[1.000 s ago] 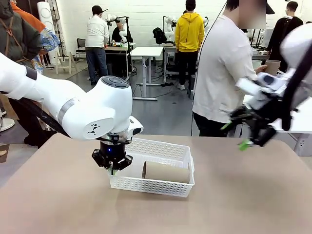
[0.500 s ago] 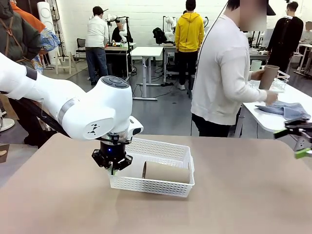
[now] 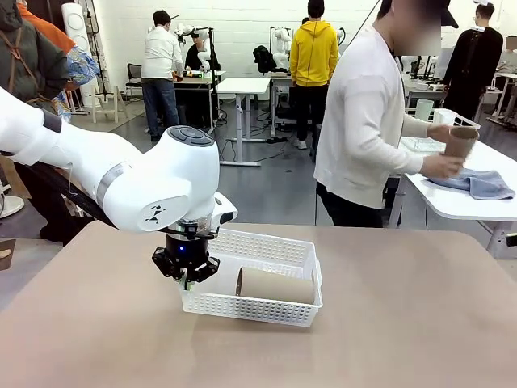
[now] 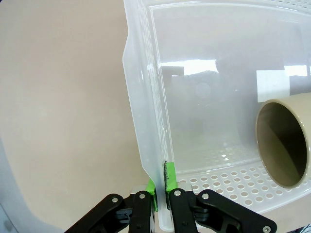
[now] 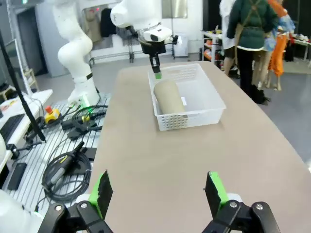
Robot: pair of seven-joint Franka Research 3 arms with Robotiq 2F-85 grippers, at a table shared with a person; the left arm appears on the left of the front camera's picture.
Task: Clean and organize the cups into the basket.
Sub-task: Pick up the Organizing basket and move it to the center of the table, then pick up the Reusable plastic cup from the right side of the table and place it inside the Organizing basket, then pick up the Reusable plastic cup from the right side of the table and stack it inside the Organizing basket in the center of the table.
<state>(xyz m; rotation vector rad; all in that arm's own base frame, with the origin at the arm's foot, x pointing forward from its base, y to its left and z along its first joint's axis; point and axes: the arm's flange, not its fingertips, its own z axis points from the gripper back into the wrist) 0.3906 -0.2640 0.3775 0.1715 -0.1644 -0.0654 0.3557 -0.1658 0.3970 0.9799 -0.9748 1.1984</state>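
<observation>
The left gripper's fingers [image 4: 169, 177] are pinched on the basket [image 4: 146, 121], one green pad on each side of its perforated end wall, as the left wrist view shows close up; from the front the left gripper [image 3: 187, 275] comes straight down on the basket's [image 3: 250, 305] left end and the clamped pads are hard to make out. The basket is shallow, white and mesh-sided with a flared rim, and sits flat on the tan table [image 3: 404, 323] a little left of the middle. One tan-brown cup [image 3: 275, 285] lies on its side inside it, along the near wall; the left wrist camera looks into the cup's [image 4: 282, 143] open mouth, dark inside, which the front view hides. Farther right, at a white side table [image 3: 452, 206] beyond, a person holds a second tan-brown cup [image 3: 462, 139] above a blue cloth [image 3: 481, 183]. The right gripper [image 5: 158, 191] hangs released, its fingers [image 5: 215, 189] spread wide with nothing between them, over the table's right end; it looks back along the table at the basket [image 5: 204, 114], the lying cup [image 5: 168, 96] and the left gripper [image 5: 156, 73], well apart from them.
</observation>
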